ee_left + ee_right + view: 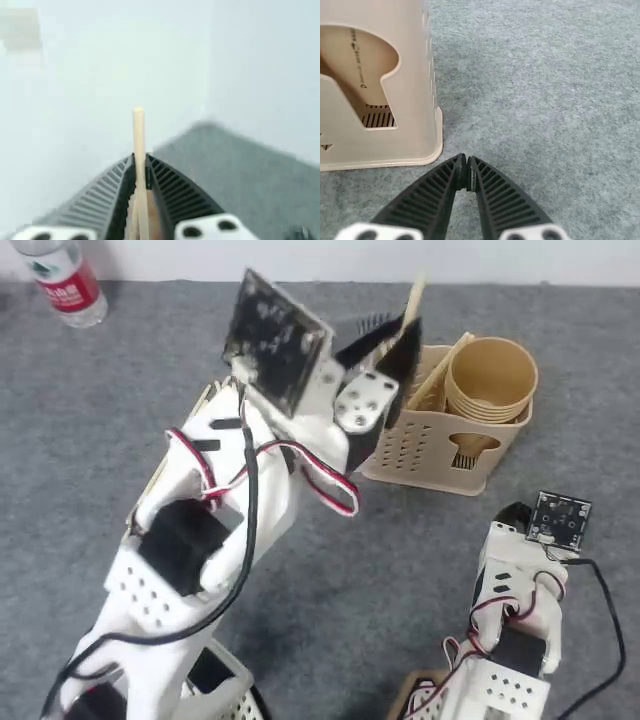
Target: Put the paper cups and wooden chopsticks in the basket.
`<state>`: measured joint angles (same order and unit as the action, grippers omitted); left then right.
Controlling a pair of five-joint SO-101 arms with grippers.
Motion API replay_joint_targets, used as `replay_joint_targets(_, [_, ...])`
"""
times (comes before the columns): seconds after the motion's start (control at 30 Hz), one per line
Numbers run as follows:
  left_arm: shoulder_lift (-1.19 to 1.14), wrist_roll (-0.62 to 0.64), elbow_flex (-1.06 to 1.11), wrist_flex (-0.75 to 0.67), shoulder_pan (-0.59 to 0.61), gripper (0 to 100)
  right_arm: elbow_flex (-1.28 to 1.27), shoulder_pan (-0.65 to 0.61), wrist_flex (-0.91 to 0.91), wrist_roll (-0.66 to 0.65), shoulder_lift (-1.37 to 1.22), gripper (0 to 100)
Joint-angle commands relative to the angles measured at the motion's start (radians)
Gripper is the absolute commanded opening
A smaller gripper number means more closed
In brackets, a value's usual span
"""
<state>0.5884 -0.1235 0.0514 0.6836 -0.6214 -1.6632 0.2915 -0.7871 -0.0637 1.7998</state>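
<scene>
A grey felt-like mat covers the table (420, 540), with a pale wall (300, 255) behind it. The beige slotted basket (440, 455) stands on the mat and holds stacked paper cups (492, 380) and some chopsticks (440, 370). A water bottle (62, 280) stands at the far corner. The left claw (140, 159), above the basket, pinches one chopstick (138, 130). The right claw (467, 160) is closed on nothing, low near the basket's base.

One basket (440, 455), one cup stack (490, 380), one bottle (62, 280)
</scene>
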Motion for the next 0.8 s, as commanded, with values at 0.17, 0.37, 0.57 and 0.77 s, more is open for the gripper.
replay_joint_targets(0.17, [-0.199, -0.021, 0.001, -0.466, 0.046, 1, 0.002, -0.005, 0.018, -0.017, 0.01, 0.8])
replay_joint_targets(0.37, [-0.358, -0.106, 0.021, -0.519, 0.066, 1, 0.002, -0.005, 0.025, -0.017, 0.01, 0.8])
replay_joint_targets(0.57, [-0.391, -0.06, 0.242, -0.726, 0.124, 1, 0.002, -0.005, 0.025, -0.017, 0.01, 0.9])
replay_joint_targets(0.77, [-0.298, -0.063, 0.415, -0.829, 0.127, 4, 0.002, -0.005, 0.025, -0.017, 0.01, 0.9])
